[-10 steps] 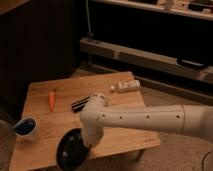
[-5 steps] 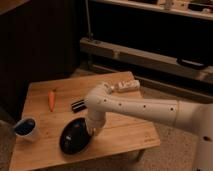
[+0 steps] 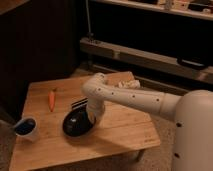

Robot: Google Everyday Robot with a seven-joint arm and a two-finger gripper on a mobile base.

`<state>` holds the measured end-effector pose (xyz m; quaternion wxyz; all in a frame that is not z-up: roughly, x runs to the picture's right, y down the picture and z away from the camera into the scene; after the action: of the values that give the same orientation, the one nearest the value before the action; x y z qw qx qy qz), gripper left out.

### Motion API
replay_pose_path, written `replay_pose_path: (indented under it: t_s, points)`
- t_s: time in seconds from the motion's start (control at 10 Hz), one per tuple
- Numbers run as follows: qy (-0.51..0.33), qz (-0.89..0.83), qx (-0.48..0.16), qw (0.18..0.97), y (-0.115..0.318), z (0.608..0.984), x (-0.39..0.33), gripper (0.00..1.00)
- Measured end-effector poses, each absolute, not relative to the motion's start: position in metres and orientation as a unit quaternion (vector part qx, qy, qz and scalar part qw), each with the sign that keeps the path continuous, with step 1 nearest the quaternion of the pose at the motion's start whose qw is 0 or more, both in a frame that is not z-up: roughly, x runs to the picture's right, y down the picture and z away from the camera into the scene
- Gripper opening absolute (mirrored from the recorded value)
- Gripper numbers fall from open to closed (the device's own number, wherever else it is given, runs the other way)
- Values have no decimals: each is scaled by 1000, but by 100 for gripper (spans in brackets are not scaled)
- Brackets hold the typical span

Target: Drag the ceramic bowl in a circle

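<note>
I am working over a low wooden table with a pale, grained top, set in a dim room. Behind it runs a dark wall, and at about one o'clock a long metal shelf rail crosses the background.

On the table I count one ceramic bowl, one small white cup with a blue inside, one carrot, one black ribbed block and one pale object partly hidden behind my arm.

The ceramic bowl sits near the table's centre, toward the front edge. From it, the cup lies at nine o'clock, the carrot at eleven o'clock, and the ribbed block at twelve, just beside it.

My gripper reaches down onto the bowl's right-hand rim, fingers pressed together there.
</note>
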<state>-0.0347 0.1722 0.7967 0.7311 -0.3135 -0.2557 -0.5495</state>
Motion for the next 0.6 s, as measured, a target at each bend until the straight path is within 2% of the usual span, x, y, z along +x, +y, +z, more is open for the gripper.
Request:
replay_pose_path:
  t_s: [0.3, 0.6]
  points:
    - [-205, -520, -328, 762, 163, 801, 31, 0]
    - [-175, -503, -331, 779, 157, 788, 83, 0]
